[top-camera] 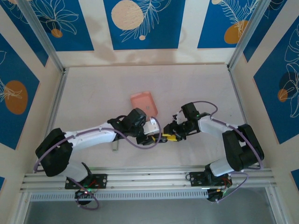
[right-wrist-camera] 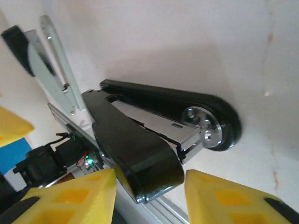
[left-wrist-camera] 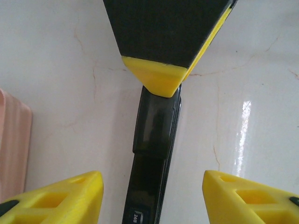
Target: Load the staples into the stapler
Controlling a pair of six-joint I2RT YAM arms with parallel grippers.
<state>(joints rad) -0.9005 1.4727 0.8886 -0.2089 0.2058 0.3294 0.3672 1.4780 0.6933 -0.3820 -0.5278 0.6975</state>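
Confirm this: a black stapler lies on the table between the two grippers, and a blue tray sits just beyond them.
Wrong on two counts: the tray is pink, not blue, as the top external view shows. The black stapler is held in the right gripper, not lying on the table.

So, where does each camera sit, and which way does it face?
Top external: above and behind the bases, facing down on the table; both arms show.
Left wrist: on left arm, facing down at the stapler; left pincer fingers show.
Right wrist: on right arm, facing the stapler; right pincer fingers show.
Shared: the stapler.
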